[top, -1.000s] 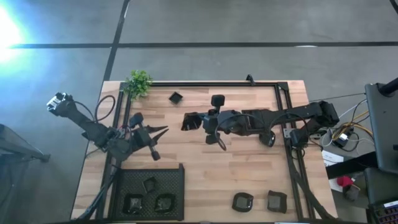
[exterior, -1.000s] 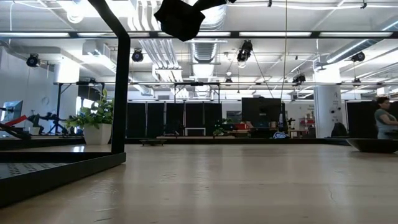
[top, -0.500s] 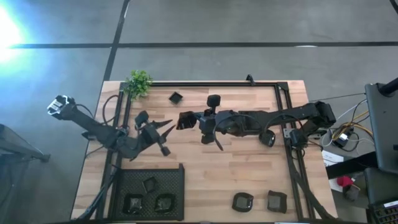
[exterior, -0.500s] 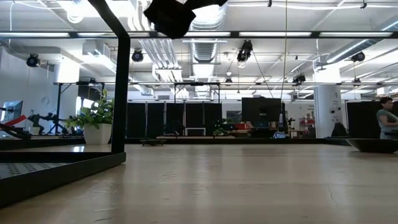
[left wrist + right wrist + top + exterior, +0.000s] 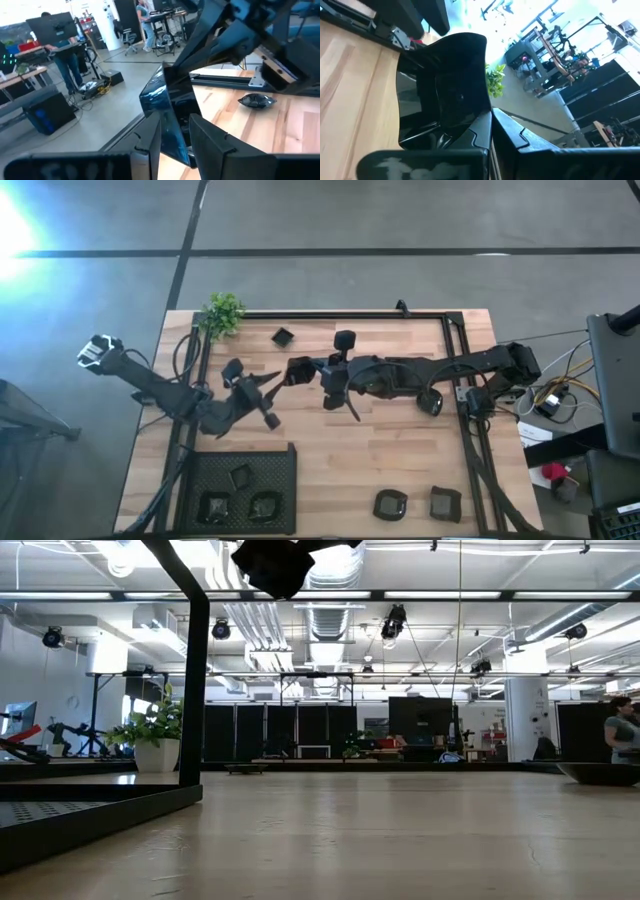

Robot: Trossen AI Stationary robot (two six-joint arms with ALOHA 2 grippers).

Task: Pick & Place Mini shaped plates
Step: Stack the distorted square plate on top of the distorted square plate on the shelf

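The task looks partly done. In the black mesh tray (image 5: 240, 490) at the near left of the counter (image 5: 330, 450) three mini shaped plates (image 5: 240, 476) already lie. Four more wait outside it: two at the near right edge (image 5: 390, 504), one small at the far side (image 5: 282, 336) near the green plant (image 5: 222, 313), and one beside the right arm (image 5: 430, 403).

One plate (image 5: 442, 87) is in the air above the middle of the counter. The right end effector (image 5: 305, 370) is clamped on its edge. The left end effector (image 5: 262, 388) has its fingers (image 5: 150, 140) apart on both sides of this plate's edge; whether they touch it I cannot tell surely. It seems a handover between the arms, so this plate and the other four are still to be placed.
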